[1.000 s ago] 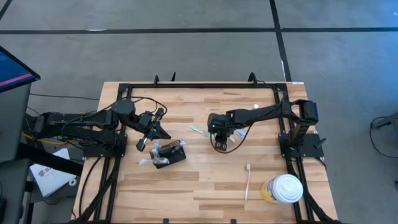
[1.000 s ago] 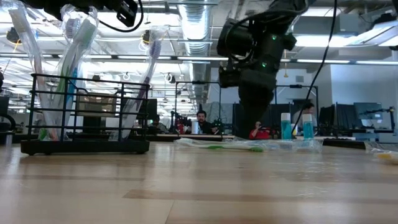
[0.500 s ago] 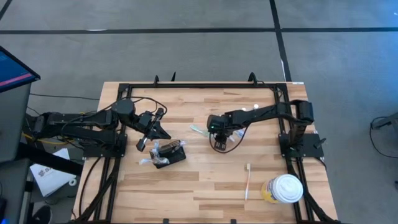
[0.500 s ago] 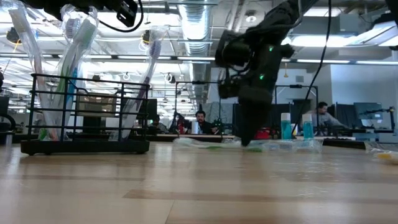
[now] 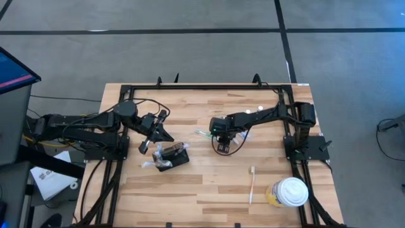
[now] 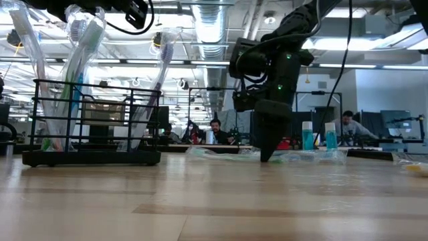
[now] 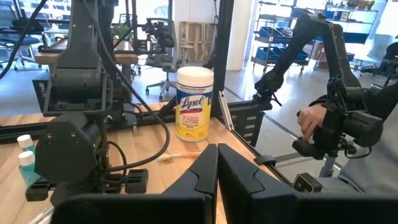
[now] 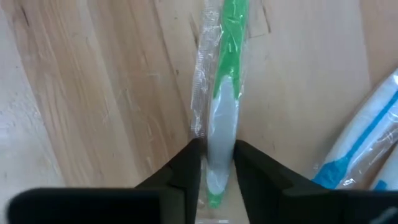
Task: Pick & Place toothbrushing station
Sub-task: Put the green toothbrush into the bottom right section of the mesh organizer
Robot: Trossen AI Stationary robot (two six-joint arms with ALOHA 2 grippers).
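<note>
Toothbrush holder (image 5: 172, 156): small black wire box, standing on the desk (image 5: 209, 190) on its left half, just in front of the left gripper (image 5: 150, 135); several wrapped brushes already stand in it, leaning.
Green toothbrush (image 8: 225, 87): lies flat on the desk near the middle, in a clear wrapper, well apart from the holder.
Right gripper (image 8: 211, 163): down at the desk over the green toothbrush; jaws straddle its handle, one on each side, closing in on it. Cannot yet say the grip is firm.
Left gripper: hovers beside the holder, jaws closed on nothing.
Other items: second brush (image 5: 252, 183) lies near the front right, beside a white-lidded canister (image 5: 288, 192); blue-and-white wrapped items (image 8: 360, 137) lie near the green brush.
Handling, judged: brush is light and stiff, but the wrapper is slick and loose, so it may slide or twist in the jaws. Best hold is across the handle's thicker middle, squarely.
Holder, judged: light wire frame, easily nudged or tipped when a brush is dropped in.
</note>
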